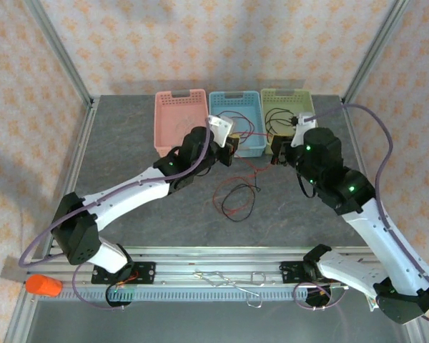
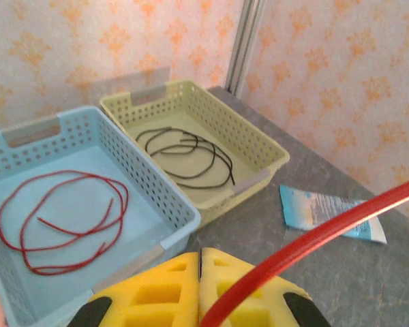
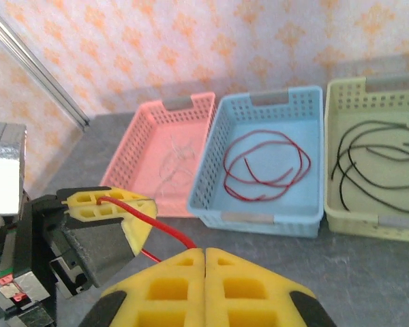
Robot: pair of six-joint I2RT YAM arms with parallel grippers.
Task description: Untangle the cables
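Red cable point(image 3: 165, 227); who's got it?
– Both. Left gripper point(image 2: 200, 272) is clenched on it, yellow fingers pressed together, cable running out of the seam up and to the right; right gripper point(image 3: 204, 272) is clamped too, the same cable going into its finger seam; it spans the gap between the two.

Arm pose?
– Left arm point(image 1: 129, 193) has its elbow out to the left near its base and its forearm on a long diagonal toward the middle, wrist just in front of the blue basket point(image 3: 255, 218); right arm point(image 1: 372, 214) has its elbow out at the near-right corner and its forearm angled back and left, wrist in front of the yellow basket point(image 2: 255, 178); the grippers face each other, apart, above the table point(image 1: 129, 143).

Other cables?
– Loose cables point(image 1: 236, 200), black and red loops overlapping, lie on the table between the arms, nearer than the grippers; coiled red cable point(image 2: 65, 221) lies flat in the blue basket; black cable point(image 2: 191, 158) is looped in the yellow one; pink basket point(image 3: 129, 153) has something thin and pale in it, too faint to call.

Anything else?
– Blue-and-white tube point(image 2: 330, 214) on the table just beside a corner of the yellow basket; the baskets sit side by side at the far edge, pink, blue, yellow, left to right.
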